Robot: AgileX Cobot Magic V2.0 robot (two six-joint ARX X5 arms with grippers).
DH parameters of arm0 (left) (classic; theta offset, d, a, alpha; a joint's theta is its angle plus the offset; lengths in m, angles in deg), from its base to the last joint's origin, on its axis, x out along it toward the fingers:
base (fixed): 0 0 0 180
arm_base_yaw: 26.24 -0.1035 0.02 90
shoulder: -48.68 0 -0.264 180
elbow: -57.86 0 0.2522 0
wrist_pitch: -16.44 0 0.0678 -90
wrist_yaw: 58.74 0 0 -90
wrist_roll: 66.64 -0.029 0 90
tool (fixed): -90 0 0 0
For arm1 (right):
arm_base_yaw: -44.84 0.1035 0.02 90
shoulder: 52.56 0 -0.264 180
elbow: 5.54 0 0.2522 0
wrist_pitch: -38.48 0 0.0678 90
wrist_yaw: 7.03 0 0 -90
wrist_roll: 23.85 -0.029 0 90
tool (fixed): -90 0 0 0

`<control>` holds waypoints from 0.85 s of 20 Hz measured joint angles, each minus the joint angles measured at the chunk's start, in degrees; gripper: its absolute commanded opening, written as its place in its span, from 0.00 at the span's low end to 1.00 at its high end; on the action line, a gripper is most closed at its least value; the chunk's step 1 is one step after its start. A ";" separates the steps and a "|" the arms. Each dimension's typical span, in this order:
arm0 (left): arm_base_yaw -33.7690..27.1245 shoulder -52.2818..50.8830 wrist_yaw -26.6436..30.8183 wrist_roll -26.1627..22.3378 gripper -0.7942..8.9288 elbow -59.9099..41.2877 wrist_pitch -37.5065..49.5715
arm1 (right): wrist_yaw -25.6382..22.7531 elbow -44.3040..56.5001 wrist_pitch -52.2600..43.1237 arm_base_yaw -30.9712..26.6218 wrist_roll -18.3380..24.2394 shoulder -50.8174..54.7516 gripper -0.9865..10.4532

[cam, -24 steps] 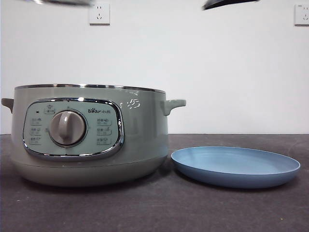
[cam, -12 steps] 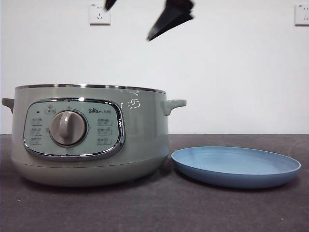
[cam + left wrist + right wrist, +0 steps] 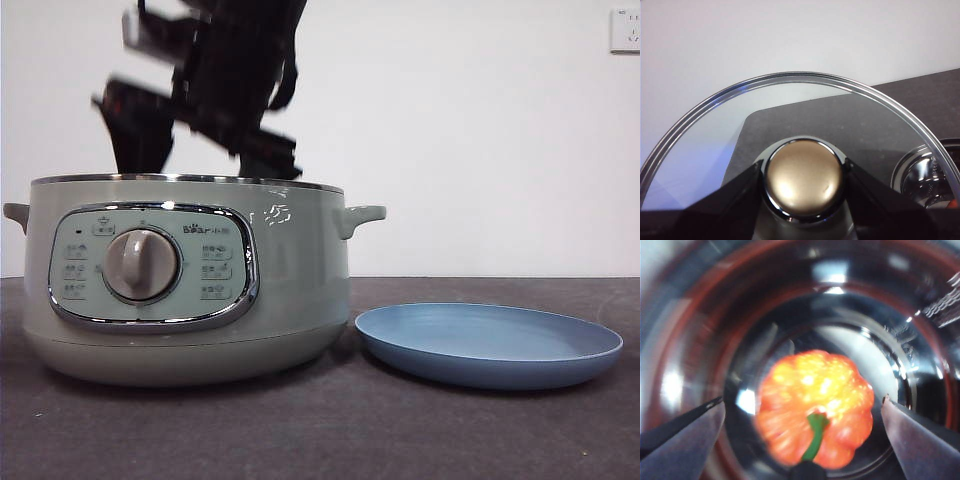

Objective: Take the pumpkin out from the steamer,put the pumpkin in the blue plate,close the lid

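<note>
The sage-green steamer [image 3: 190, 290] stands at the left of the table with its top uncovered. Inside its shiny bowl [image 3: 690, 340] lies the orange pumpkin [image 3: 810, 385], green stem up. My right gripper [image 3: 802, 399] hangs open just above it, one jaw on each side and neither touching. In the front view this gripper [image 3: 200, 165] reaches down to the steamer's rim, which hides the pumpkin. My left gripper [image 3: 804, 176] is shut on the knob [image 3: 804, 182] of the glass lid [image 3: 790, 105] and holds it aloft, out of the front view. The blue plate [image 3: 488, 345] lies to the right of the steamer.
The dark table [image 3: 320, 430] runs in front of both things. One steamer side handle [image 3: 360, 215] sticks out toward the plate. Behind everything is a white wall with a socket [image 3: 625, 30]. Past the lid's edge, part of the steamer bowl [image 3: 925, 180] shows in the left wrist view.
The right arm has come down from the top edge of the front view to the steamer's mouth. The steamer and the plate have stayed put.
</note>
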 measured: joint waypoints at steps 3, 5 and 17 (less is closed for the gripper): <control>0.00 0.00 0.00 0.00 0.07 0.00 -0.37 | -0.31 0.00 -0.35 -0.07 0.02 -2.27 0.58; 0.00 0.07 -0.04 0.00 0.07 0.00 -0.98 | -0.33 -0.02 -1.27 -0.07 0.02 -2.25 0.39; 0.00 4.55 -10.51 0.00 0.07 0.00 5.44 | -0.35 -0.11 13.90 -3.21 -0.22 20.57 0.14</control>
